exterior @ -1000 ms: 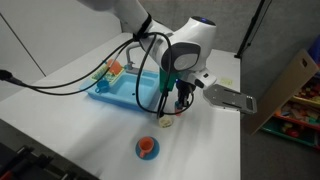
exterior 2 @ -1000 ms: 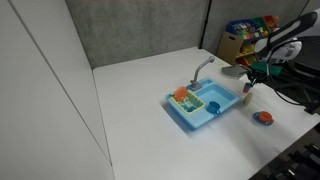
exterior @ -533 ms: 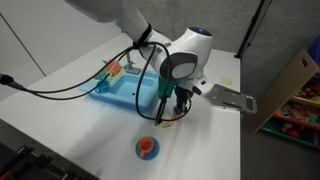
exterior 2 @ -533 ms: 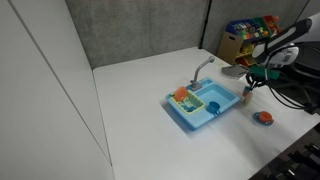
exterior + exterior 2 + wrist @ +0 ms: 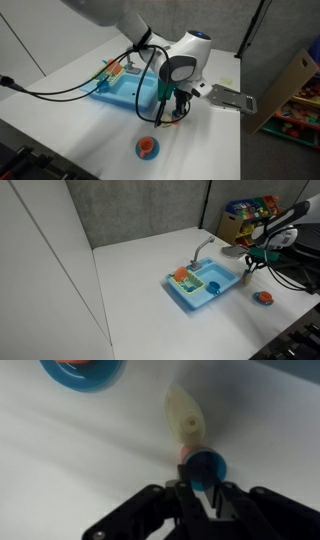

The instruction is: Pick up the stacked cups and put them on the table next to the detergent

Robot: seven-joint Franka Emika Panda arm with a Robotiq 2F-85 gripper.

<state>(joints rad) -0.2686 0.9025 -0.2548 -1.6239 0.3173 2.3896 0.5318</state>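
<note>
Tiny stacked toy cups (image 5: 204, 466), blue with red-orange: standing on large white tabletop (image 5: 60, 450), at near end of pale cream lumpy toy detergent (image 5: 185, 415); touching it or just beside, cannot tell. Black two-finger gripper (image 5: 205, 498): jaws narrow, cups between fingertips, contact unclear. Round blue-rimmed plate (image 5: 82, 368) with orange on it: far left in wrist view, well apart. In an exterior view, gripper (image 5: 172, 112) right of blue plastic toy sink (image 5: 128, 90), plate (image 5: 147, 148) nearer camera.

White arm (image 5: 192, 46), black cables (image 5: 60, 86), black pincer (image 5: 200, 494)
</note>
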